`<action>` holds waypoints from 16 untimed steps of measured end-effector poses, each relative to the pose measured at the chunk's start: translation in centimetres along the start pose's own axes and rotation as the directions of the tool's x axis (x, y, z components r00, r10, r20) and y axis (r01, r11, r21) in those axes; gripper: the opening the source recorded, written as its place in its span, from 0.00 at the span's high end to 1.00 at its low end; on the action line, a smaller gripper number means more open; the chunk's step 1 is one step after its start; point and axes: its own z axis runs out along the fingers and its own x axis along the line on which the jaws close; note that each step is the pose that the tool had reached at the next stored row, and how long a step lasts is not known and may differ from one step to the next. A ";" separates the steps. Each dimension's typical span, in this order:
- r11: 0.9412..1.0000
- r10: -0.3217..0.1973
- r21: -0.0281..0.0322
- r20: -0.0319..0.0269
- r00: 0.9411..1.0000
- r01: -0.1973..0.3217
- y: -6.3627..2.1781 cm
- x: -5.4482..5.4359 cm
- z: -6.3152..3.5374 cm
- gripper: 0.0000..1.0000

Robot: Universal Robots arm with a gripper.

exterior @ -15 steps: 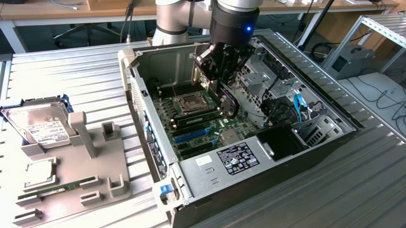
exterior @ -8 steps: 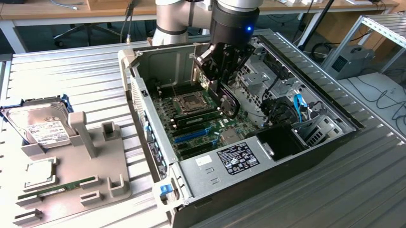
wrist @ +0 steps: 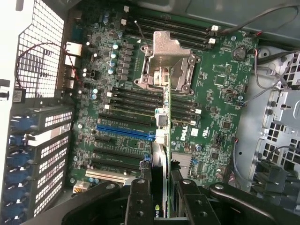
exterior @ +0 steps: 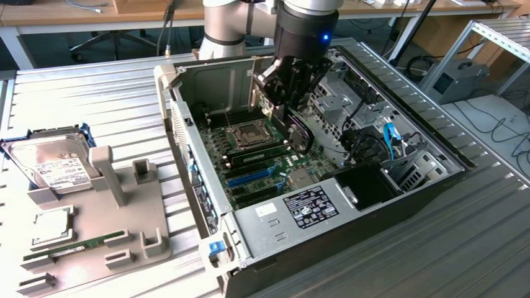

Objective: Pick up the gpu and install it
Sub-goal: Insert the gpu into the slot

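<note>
Fingers [wrist: 139,201] clamped on gpu [wrist: 160,161], edge-on over mobo [wrist: 220,93]; can't tell if they touch.

A ribbed, silvery metal surface [exterior: 108,99] carries everything, its grooves running across the whole top. An open computer case [exterior: 348,245] lies on its side directly on it, towards the exterior view's right. A flat grey parts holder [exterior: 91,214] rests on it just beside the case, at the exterior view's left.
</note>
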 end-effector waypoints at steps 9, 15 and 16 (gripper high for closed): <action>1.000 -0.025 -0.001 0.001 1.000 0.025 0.00 0.0 0.00 0.74; 0.999 -0.043 -0.001 0.001 0.999 0.043 0.00 0.0 0.00 0.74; 0.999 -0.046 -0.001 0.002 0.999 0.046 0.00 0.0 0.00 0.74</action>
